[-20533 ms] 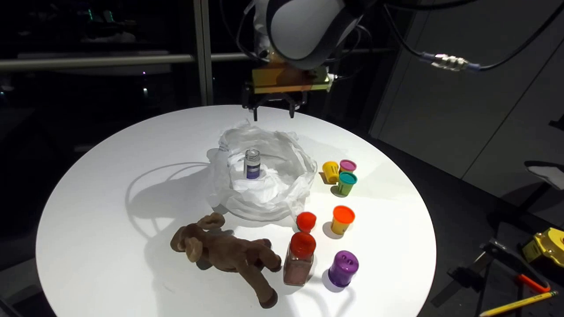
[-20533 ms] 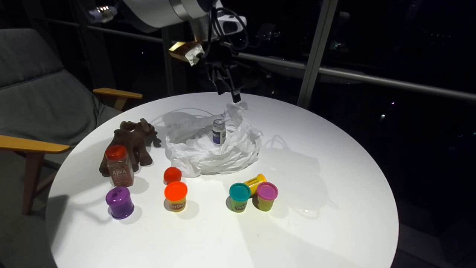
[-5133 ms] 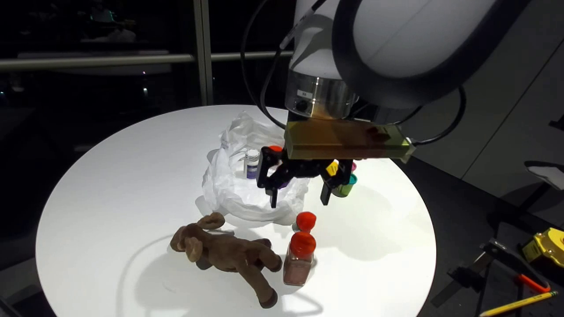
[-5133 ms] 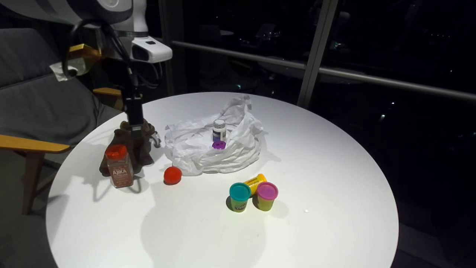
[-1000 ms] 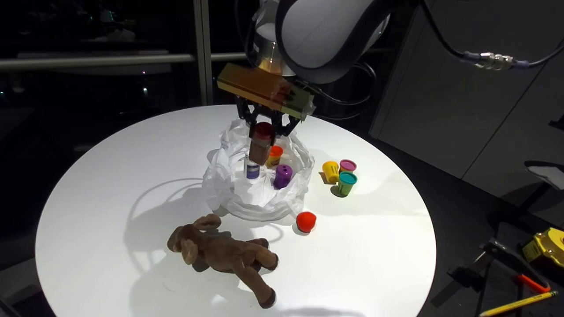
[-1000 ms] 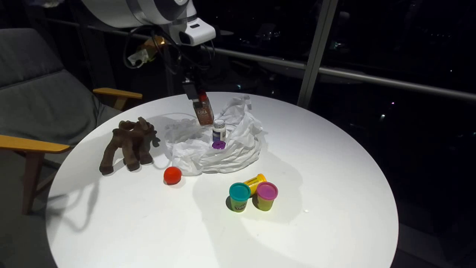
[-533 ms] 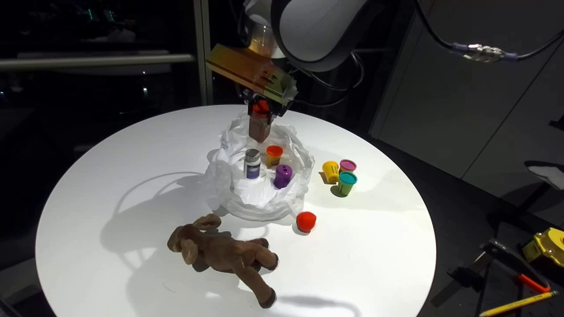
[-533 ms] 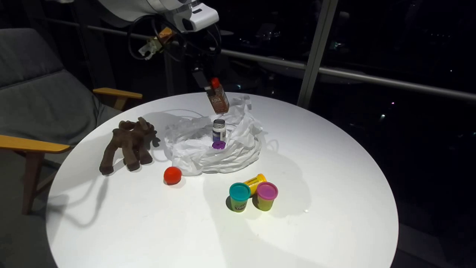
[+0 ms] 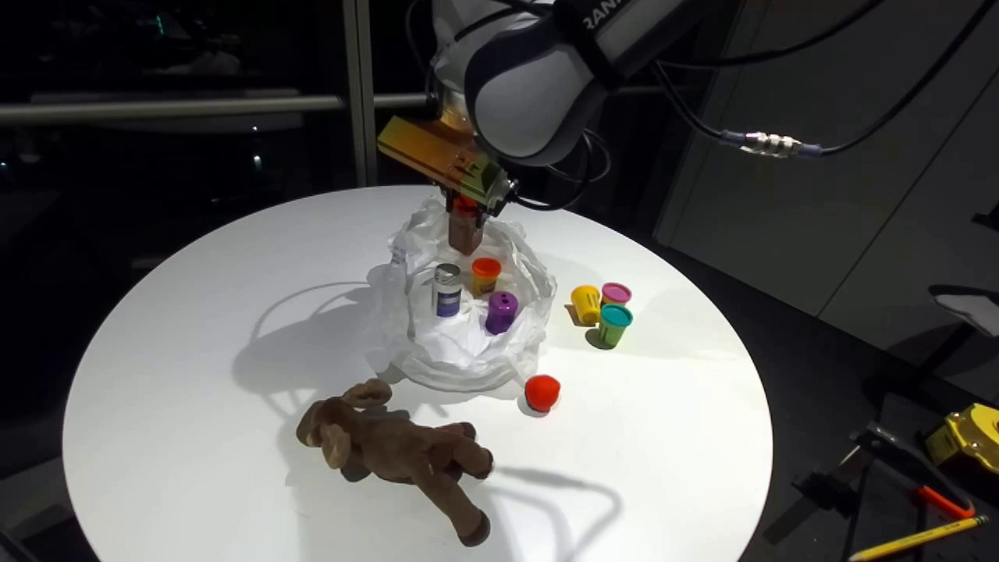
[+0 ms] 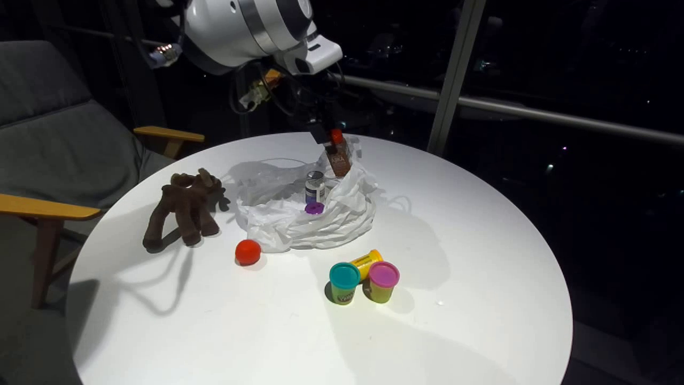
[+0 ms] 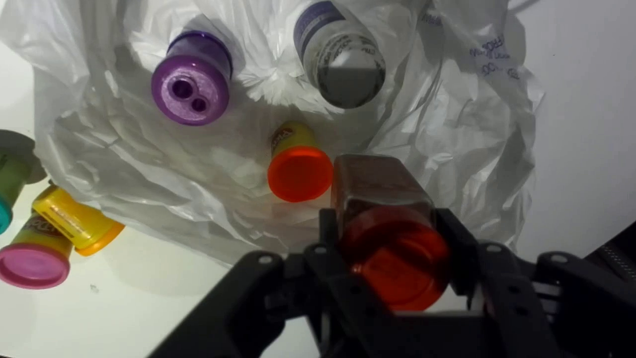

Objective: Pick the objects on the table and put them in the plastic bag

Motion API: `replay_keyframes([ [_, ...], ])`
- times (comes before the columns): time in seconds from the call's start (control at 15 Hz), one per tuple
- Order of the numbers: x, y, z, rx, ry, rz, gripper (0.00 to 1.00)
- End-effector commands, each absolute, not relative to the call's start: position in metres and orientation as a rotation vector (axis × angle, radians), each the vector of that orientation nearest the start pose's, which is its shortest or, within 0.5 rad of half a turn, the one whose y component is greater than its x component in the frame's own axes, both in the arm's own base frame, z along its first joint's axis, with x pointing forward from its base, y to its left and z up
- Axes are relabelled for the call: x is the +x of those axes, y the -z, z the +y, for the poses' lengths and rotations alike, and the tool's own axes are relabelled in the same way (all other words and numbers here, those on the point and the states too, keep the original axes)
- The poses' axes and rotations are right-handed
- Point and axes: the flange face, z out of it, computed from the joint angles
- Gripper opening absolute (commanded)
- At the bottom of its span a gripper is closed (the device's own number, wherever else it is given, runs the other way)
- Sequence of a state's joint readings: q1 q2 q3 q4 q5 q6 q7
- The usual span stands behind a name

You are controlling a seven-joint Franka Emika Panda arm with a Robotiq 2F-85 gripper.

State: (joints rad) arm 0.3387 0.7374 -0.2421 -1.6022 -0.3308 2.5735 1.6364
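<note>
End effector (image 11: 390, 231) partway closed on red-capped jar (image 10: 341, 159) at mouth of plastic bag (image 9: 460, 371)

Teal-lidded cup (image 11: 11, 180) cropped in wrist view, purple container (image 10: 315, 208) mostly hidden in an exterior view

In an exterior view, toward one o'clock, the arm (image 9: 535, 94) bears the letters RAN. In an exterior view, at twelve o'clock, the red-capped jar (image 10: 339, 160) reads AJIKA, blurred. In the wrist view, toward nine o'clock, the magenta-lidded cup (image 11: 36, 253) carries a partly covered Play-Doh label; print on the plastic bag (image 11: 479, 134), toward two, is too creased to read.
</note>
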Motion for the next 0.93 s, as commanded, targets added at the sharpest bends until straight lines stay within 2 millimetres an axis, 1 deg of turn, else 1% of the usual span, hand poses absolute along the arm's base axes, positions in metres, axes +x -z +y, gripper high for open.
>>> replay_keyframes([
  [0.0,0.733,-0.226,0.083,-2.588,0.642,1.750,0.25],
  [0.13,0.737,-0.222,0.075,-2.589,0.576,1.711,0.25],
  [0.33,0.743,-0.222,0.074,-2.573,0.495,1.647,0.25],
  [0.53,0.745,-0.221,0.079,-2.584,0.421,1.587,0.25],
  [0.67,0.746,-0.215,0.086,-2.606,0.390,1.568,0.25],
  [0.87,0.747,-0.199,0.096,-2.650,0.360,1.549,0.25],
])
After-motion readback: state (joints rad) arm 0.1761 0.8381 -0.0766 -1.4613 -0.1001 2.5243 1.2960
